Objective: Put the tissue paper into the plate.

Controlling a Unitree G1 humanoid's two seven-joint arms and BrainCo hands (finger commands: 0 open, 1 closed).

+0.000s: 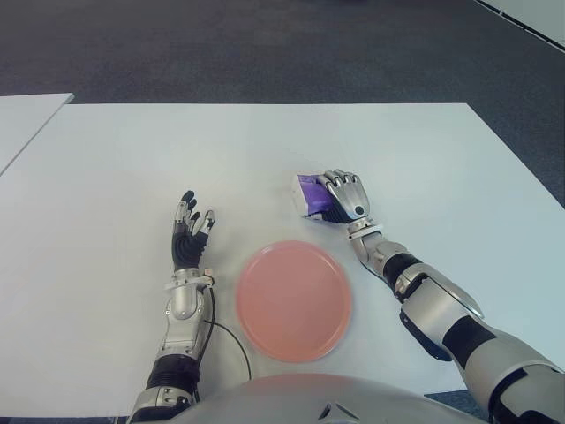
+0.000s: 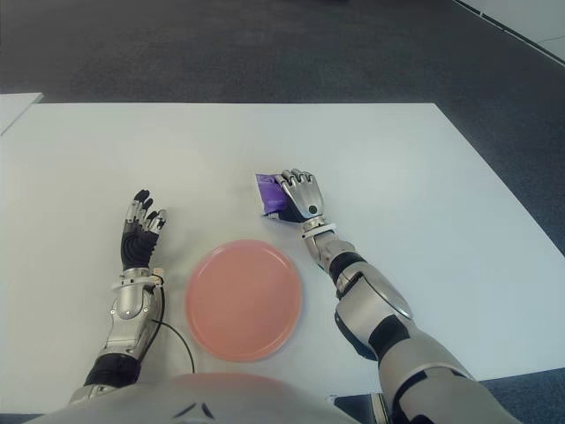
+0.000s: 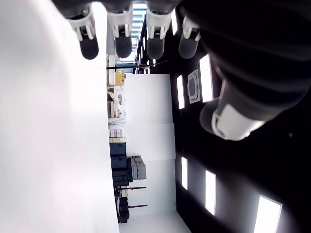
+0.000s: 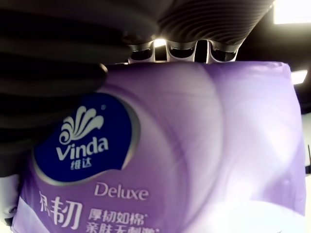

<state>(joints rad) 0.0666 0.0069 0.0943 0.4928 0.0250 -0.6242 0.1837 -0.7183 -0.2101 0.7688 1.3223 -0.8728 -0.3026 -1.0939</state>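
A purple and white tissue pack [image 1: 309, 192] lies on the white table [image 1: 265, 150], just beyond the pink plate [image 1: 293, 300]. My right hand [image 1: 342, 196] covers the pack's right side, fingers curled over its top. In the right wrist view the pack [image 4: 184, 160] fills the picture, pressed against the palm with the fingers [image 4: 170, 48] wrapped over its far edge. My left hand [image 1: 190, 230] shows left of the plate, fingers spread and holding nothing. The plate holds nothing.
A thin black cable [image 1: 231, 340] runs along the table by my left forearm, near the plate's left rim. A second white table [image 1: 22, 119] stands at the far left. Dark carpet [image 1: 265, 44] lies beyond the far edge.
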